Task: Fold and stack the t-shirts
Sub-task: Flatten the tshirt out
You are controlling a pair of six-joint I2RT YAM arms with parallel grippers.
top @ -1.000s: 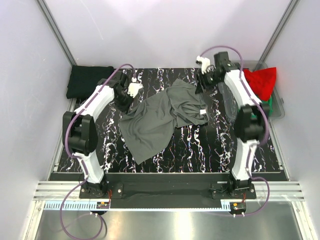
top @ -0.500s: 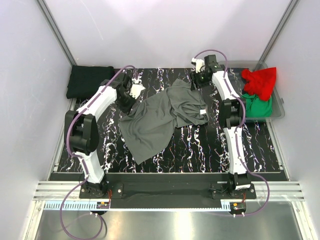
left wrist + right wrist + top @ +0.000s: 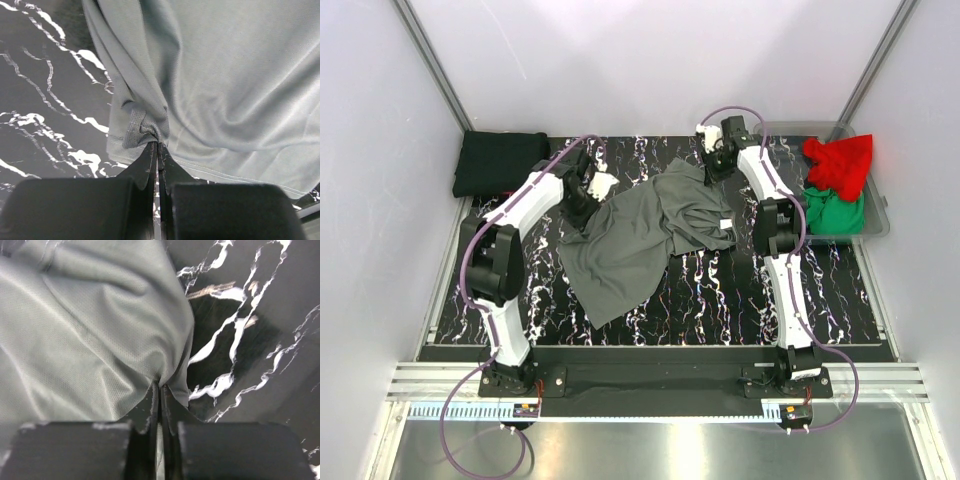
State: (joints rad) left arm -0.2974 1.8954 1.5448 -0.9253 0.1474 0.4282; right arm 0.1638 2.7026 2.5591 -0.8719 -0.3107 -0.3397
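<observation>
A large dark grey t-shirt (image 3: 640, 235) lies crumpled across the middle of the black marbled table (image 3: 720, 290). My left gripper (image 3: 582, 200) is shut on its far left edge, and the left wrist view shows the hem (image 3: 145, 125) bunched at the closed tips (image 3: 158, 145). My right gripper (image 3: 705, 172) is shut on the shirt's far right corner; cloth (image 3: 100, 340) is pinched between its fingertips (image 3: 161, 385). A folded black t-shirt (image 3: 495, 162) rests at the far left. Red (image 3: 840, 160) and green (image 3: 835, 212) t-shirts lie in the bin.
A clear grey plastic bin (image 3: 876, 228) stands at the far right of the table and holds the red and green shirts. White walls close in on the table at the back and sides. A white label (image 3: 727, 221) shows on the grey shirt.
My right gripper came down to the grey shirt's far corner and closed on it. My left gripper shifted slightly right, still gripping the shirt.
</observation>
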